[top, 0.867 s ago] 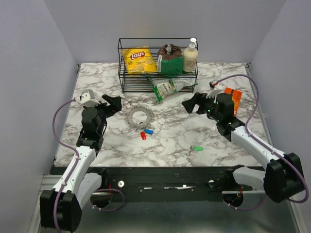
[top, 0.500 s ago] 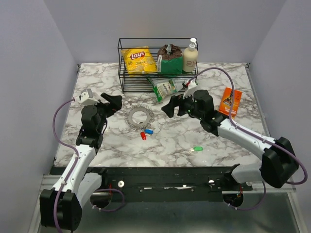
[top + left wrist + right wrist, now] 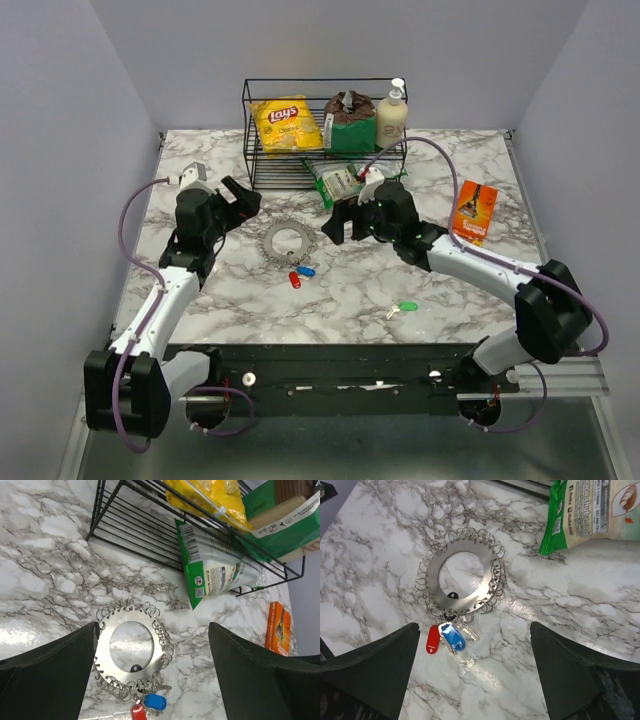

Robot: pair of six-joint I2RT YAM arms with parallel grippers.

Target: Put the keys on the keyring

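Observation:
The keyring (image 3: 288, 240) is a flat silvery disc with a hole and many small wire loops round its rim, lying on the marble table (image 3: 200, 300). A red key (image 3: 294, 279) and a blue key (image 3: 306, 270) lie at its near edge and seem hooked to its loops. A green key (image 3: 406, 308) lies alone, nearer the front. My left gripper (image 3: 243, 202) hovers open to the left of the keyring (image 3: 132, 650). My right gripper (image 3: 335, 222) hovers open on its right, above the keyring (image 3: 460, 577), red key (image 3: 433, 639) and blue key (image 3: 453, 636). Neither holds anything.
A black wire rack (image 3: 262, 170) stands at the back with a yellow chips bag (image 3: 286, 122), a brown and green pack (image 3: 350, 122) and a lotion bottle (image 3: 392, 115). A green packet (image 3: 345, 180) pokes out of its lower shelf. An orange pack (image 3: 474, 212) lies at the right.
My right arm has swung left from the orange pack to just beside the keyring. My left gripper has moved slightly right. The keys and keyring have not moved.

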